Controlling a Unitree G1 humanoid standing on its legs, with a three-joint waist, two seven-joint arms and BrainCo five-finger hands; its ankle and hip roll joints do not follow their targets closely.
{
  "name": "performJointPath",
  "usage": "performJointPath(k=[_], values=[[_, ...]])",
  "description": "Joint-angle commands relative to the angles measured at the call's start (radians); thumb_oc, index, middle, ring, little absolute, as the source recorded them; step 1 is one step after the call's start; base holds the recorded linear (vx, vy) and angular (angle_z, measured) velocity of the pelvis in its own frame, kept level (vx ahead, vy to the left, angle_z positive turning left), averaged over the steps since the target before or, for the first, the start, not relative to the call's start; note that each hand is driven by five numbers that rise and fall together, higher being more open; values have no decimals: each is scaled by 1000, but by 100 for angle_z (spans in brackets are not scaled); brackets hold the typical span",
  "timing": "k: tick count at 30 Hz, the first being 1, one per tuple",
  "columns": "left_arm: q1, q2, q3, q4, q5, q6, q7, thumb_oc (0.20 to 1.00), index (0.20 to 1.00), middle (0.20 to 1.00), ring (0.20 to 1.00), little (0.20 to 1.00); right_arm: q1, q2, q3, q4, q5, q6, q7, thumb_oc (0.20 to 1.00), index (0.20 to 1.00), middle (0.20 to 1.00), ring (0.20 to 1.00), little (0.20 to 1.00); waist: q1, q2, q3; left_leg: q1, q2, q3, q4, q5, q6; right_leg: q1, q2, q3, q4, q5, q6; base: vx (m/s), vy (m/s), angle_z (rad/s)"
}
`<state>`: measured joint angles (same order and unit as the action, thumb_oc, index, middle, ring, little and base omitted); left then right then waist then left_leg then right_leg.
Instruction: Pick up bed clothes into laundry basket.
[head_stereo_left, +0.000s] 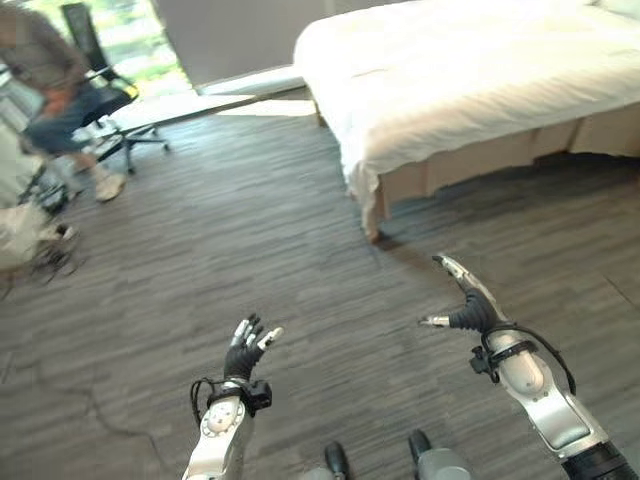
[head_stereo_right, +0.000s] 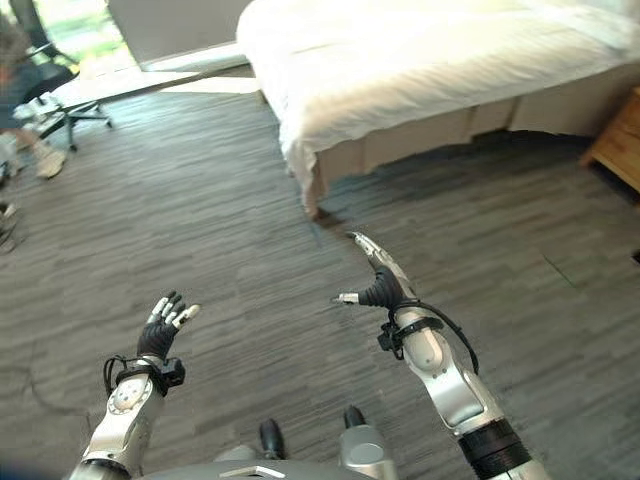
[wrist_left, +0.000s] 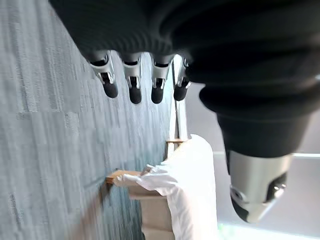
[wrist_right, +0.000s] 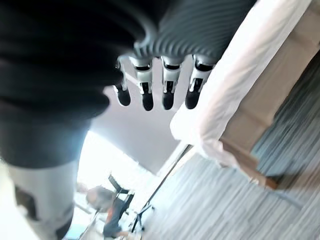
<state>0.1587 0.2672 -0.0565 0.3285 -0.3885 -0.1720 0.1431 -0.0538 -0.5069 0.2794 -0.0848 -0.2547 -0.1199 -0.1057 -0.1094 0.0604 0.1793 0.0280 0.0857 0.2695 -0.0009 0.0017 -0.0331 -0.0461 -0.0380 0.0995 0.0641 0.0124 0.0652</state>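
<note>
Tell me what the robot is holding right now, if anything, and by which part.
Nothing is held. The left hand and the right hand both hang open over the bare floor, short of the bed with its white bedding.

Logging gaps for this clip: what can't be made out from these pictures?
- Bed: its far side is cut off by the edge of both eye views, so any clothes lying there cannot be seen.
- Person on the office chair: blurred and cut by the left eye view's edge.
- Wooden furniture: only a corner shows at the right eye view's edge.
- Left hand and right hand are open, holding nothing.
</note>
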Motion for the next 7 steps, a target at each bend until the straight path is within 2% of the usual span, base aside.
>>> performJointPath(k=[1, 7], values=[[-38, 50, 28, -35, 10, -32, -33, 1000, 1000, 1000, 1000, 1000, 3, 43, -7, -65, 40, -23, 6, 1000, 1000, 1000, 1000, 1000, -20, -70, -21, -14, -58, -29, 78, -174, 7, 93, -53, 29, -151, -26, 23, 124, -15, 0], [-37, 68, 23, -54, 40, -43, -45, 1000, 1000, 1000, 1000, 1000, 59, 70, -36, -56, 79, -23, 17, 1000, 1000, 1000, 1000, 1000, -26, -77, -62, 60, -52, -7, -37, -146, 13, 85, -44, 13, -151, -35, 26, 86, -9, 14]])
